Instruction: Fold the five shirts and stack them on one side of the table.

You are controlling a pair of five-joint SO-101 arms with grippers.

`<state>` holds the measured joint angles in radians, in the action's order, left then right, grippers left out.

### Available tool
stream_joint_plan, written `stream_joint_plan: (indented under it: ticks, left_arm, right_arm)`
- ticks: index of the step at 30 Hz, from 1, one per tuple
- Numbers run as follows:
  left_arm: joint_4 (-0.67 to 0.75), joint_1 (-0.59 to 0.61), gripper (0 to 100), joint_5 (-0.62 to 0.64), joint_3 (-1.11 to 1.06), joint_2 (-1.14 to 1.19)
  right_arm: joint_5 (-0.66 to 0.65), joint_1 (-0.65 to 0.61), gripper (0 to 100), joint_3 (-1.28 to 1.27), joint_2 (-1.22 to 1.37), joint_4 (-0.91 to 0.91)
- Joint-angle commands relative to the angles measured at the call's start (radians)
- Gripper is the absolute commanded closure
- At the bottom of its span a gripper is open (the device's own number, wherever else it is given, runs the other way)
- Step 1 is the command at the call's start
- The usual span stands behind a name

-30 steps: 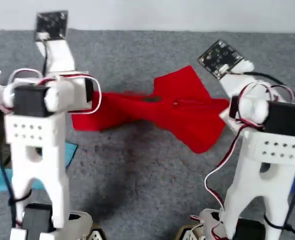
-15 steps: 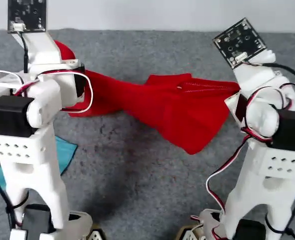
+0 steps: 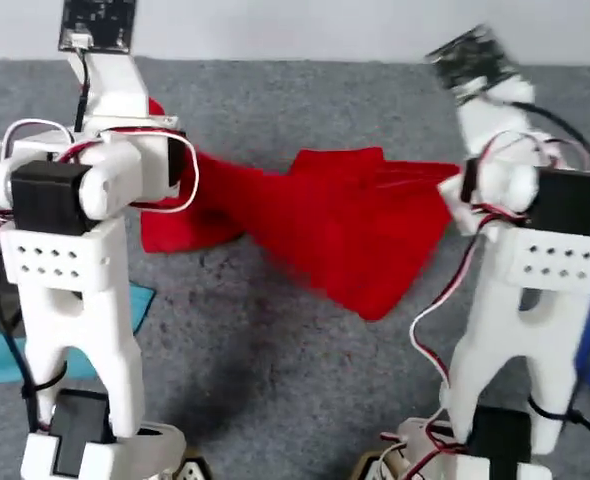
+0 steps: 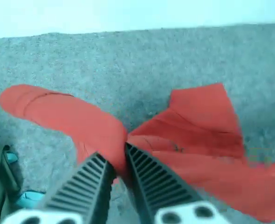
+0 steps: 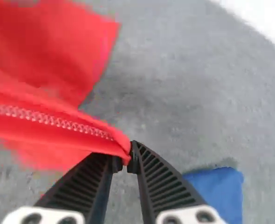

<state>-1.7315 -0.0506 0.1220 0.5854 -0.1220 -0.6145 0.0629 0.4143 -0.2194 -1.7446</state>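
Out past the left claw (image 4: 115,173), on its outer side, a teal cloth (image 3: 140,305) lay on the grey table (image 3: 275,390), mostly hidden by the arm; whether it was a folded shirt could not be told. The left claw itself was closed narrow on a bunched fold of the red shirt (image 3: 345,230), with one end of the garment trailing beyond it. From there the shirt ran across to the right claw (image 5: 123,163), twisted and sagging onto the table between the two, not laid flat. The right claw was pinched tight on a stitched hem. Just beyond it, on its outer side, sat a blue cloth (image 5: 214,189).

As a judgement, the task stood early: the red shirt was only being spread out, with no fold made in it yet, and no stack of five could be made out on either side.
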Motion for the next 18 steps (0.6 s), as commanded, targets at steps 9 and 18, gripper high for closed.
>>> stream_joint_plan:
  ticks: [9,18]
  left_arm:
    - [-0.021,-0.064,99,-0.258,-0.593,0.003]
    - [0.143,-0.006,99,-0.226,-0.636,0.173]
  right_arm:
    - [-0.035,-0.059,98.9,-0.279,0.134,0.22]
    - [-0.031,-0.058,98.9,-0.299,0.309,0.496]
